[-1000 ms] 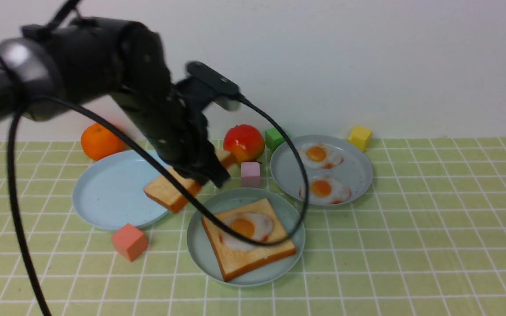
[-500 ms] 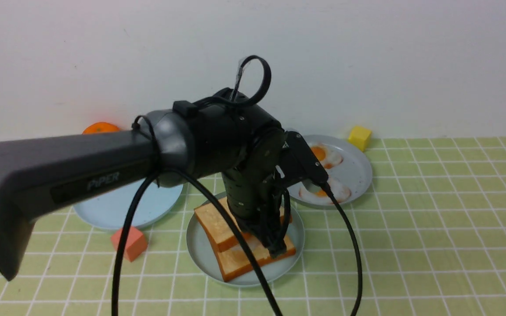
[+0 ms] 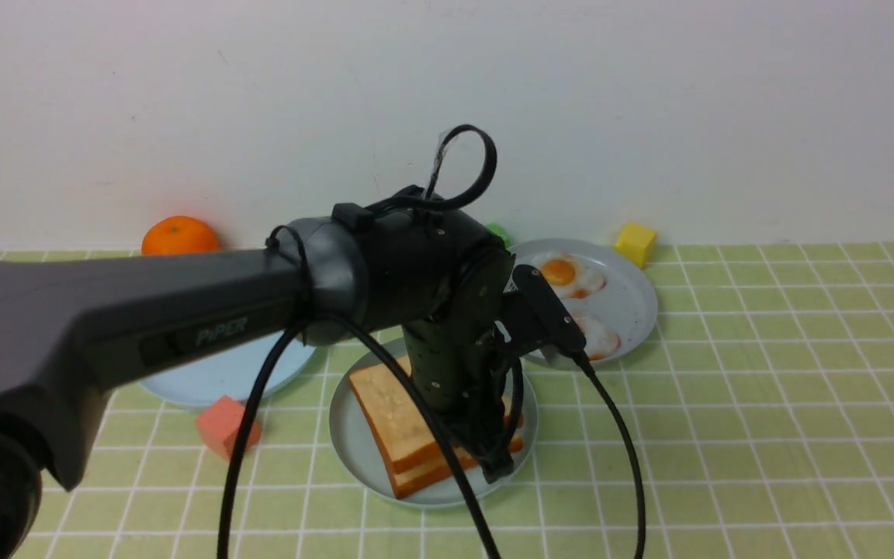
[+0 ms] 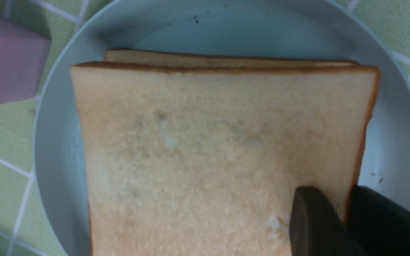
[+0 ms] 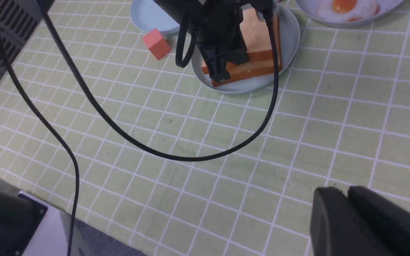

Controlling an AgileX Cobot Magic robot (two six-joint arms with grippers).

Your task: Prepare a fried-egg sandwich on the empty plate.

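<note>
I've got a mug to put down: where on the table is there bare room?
Widest: right of the sandwich plate and the grey plate. Another strip lies nearer than the salmon cube, though cables hang over it. It's crowded around the left arm.

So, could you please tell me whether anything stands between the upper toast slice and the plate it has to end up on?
Yes: the lower toast slice lies between the upper slice and the plate.

Golden toast (image 4: 208,142) with brown crusts, pale blue-grey plate (image 4: 55,149), green white-lined grid tablecloth (image 3: 765,404)
</note>
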